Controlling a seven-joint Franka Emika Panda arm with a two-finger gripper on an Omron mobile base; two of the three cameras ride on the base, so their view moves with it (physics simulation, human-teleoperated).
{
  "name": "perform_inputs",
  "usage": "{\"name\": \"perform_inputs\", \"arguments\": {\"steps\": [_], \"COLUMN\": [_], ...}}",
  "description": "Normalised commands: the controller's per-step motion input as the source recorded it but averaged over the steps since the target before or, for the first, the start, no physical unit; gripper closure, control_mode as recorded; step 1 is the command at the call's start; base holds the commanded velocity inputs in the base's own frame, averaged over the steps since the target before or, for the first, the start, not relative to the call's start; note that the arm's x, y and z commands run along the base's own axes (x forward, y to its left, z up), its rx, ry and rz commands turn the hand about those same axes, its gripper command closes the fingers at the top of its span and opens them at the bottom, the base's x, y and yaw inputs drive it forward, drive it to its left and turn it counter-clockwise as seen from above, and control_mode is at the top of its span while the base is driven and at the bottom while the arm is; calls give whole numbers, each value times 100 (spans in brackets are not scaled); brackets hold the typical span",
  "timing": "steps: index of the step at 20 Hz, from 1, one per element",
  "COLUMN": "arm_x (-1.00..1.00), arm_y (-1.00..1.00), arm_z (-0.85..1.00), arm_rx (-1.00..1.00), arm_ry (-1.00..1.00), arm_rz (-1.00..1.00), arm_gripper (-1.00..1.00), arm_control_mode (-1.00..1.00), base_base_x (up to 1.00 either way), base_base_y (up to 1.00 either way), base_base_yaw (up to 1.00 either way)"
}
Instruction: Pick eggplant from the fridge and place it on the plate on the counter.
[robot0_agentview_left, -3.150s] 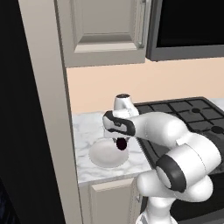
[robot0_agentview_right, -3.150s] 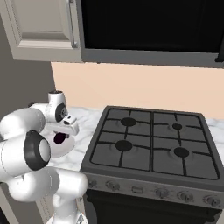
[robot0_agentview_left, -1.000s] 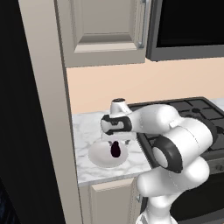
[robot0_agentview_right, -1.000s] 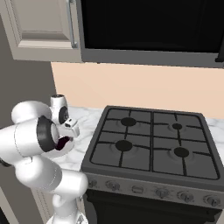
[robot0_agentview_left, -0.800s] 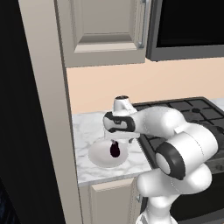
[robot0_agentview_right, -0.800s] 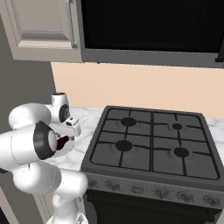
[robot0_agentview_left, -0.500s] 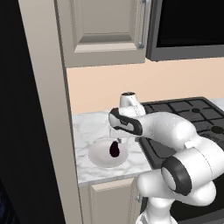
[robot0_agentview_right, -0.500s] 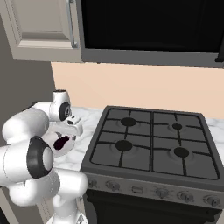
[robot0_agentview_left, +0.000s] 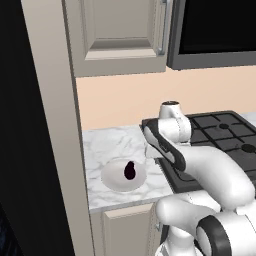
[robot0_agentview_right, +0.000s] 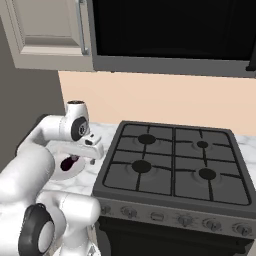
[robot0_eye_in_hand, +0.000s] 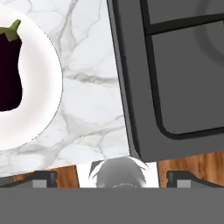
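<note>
My left base camera looks forward and down from behind my arm onto the counter (robot0_agentview_left: 107, 145) and plate (robot0_agentview_left: 114, 178); the right base camera faces the same spot from the other side, the stove (robot0_agentview_right: 170, 165) nearer; my hand camera looks straight down, probably from close, sharing plate rim, counter and stove edge.

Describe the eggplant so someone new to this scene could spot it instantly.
Find the black stove; to its left is a white marble counter under beige cabinets. On it sits a round white plate, and the eggplant lies in it: small, glossy, almost black, with a green stem, the only dark thing on the pale slab.
</note>
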Motion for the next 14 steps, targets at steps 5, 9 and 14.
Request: {"name": "perform_inputs", "arguments": {"steps": [5,9,14], "arm_x": [-52,-59,-45], "arm_y": [-60,-60,-48], "arm_z": [42,39,47], "arm_rx": [2,3,3], "arm_ry": [0,0,0], "arm_rz": [0,0,0], "arm_gripper": [-100,-100,-100], "arm_control_mode": [-100,-100,-100], "base_base_x": [0,0,0], "base_base_y": [0,0,0], "base_base_yaw": [0,0,0]}}
